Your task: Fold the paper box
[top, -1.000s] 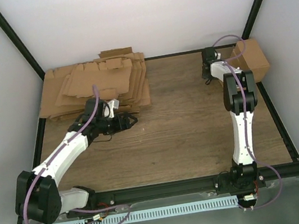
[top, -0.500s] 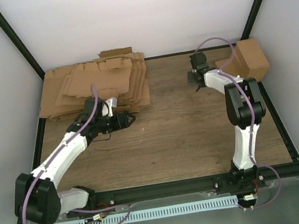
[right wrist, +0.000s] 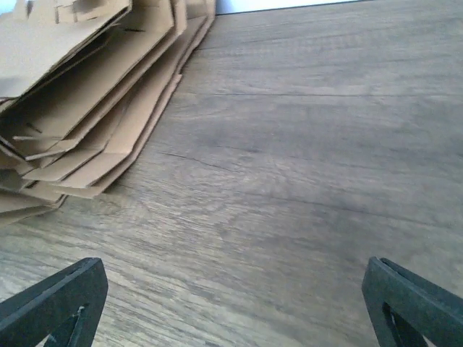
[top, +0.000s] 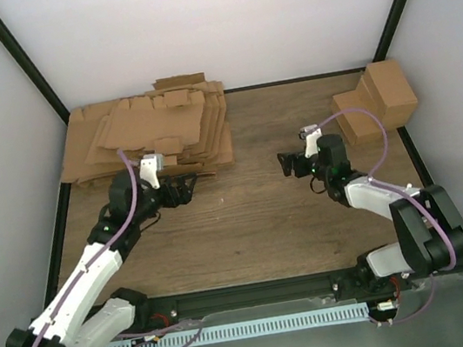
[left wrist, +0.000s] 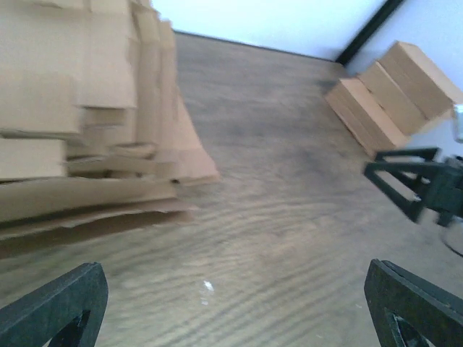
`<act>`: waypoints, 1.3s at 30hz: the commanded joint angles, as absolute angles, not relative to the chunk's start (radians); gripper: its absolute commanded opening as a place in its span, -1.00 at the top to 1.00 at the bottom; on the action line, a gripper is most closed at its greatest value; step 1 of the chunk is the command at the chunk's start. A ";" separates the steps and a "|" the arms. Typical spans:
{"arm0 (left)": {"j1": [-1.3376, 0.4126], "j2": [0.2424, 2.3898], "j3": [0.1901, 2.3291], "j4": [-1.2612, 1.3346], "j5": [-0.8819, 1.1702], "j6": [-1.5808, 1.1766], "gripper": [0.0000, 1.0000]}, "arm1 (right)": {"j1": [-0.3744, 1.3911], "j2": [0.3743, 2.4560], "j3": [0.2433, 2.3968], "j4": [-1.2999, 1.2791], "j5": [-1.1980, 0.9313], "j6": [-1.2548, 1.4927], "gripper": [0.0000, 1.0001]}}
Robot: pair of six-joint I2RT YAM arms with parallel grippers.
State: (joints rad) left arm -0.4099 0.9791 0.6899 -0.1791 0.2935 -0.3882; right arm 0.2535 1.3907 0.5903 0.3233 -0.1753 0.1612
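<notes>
At the far right corner of the surface (top: 257,222) you have the paper box (top: 355,116), a small oblong carton already folded up. Its long side lies tight against a taller blocky carton (top: 392,88) (from above the pair reads as a step). Neither tool touches it. Right tool (top: 289,164): jaws spread wide, nothing between them. It hangs low over bare wood near the middle, pointing left, well apart from the paper box, which sits farther back and to the right. Its wrist view shows the fingers (right wrist: 54,300) at the two bottom corners with only wood grain between. Left tool (top: 183,187): likewise gaping and empty, pointing right, just off the near edge of the pile of flat cardboard sheets (top: 150,132) at the far left. From the left wrist view you look across the wood to the right tool facing back, with both cartons beyond it. The pile is ragged, its sheets fanned and offset, with flaps and tabs showing along the edges.
</notes>
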 commanded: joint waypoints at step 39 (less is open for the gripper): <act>-0.103 1.411 0.348 0.881 -0.243 0.030 -1.00 | -0.070 1.333 0.203 1.109 -0.237 0.031 -0.98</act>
